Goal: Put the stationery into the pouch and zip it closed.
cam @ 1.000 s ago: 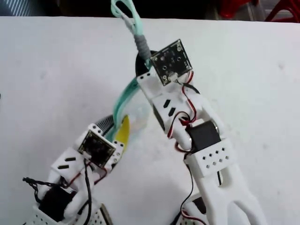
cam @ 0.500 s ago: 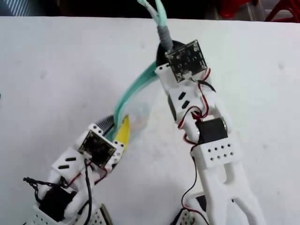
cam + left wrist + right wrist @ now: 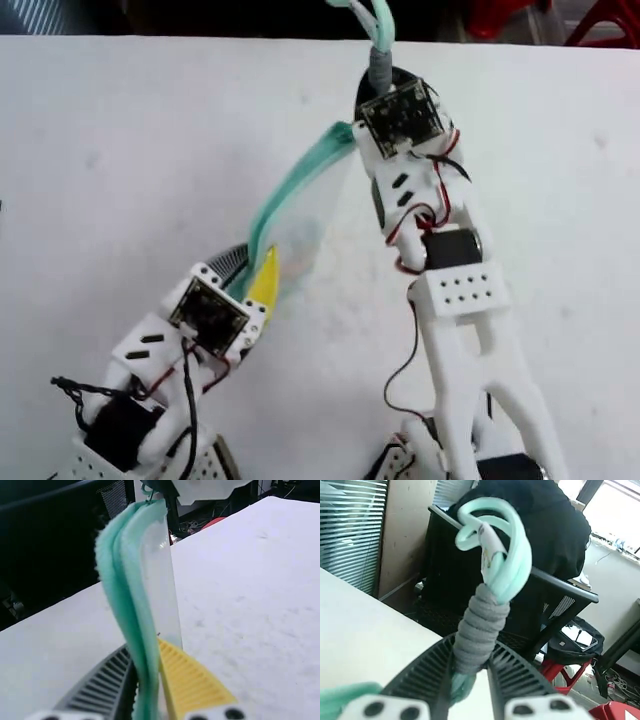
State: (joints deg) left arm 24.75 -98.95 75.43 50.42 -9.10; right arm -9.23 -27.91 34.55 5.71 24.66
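While the left gripper [image 3: 144, 660] is clamped on the near end of the pouch [image 3: 300, 205] (clear, with a teal zip edge), the right gripper [image 3: 472, 649] is closed on the grey-wrapped pull cord [image 3: 479, 627] at its far end. The pouch is stretched between them over the white table [image 3: 120, 150].

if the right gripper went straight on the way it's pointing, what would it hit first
The right gripper, shut on the pull, points out past the far edge of the table. First in line looks like the black chair beyond, though depth is unclear.
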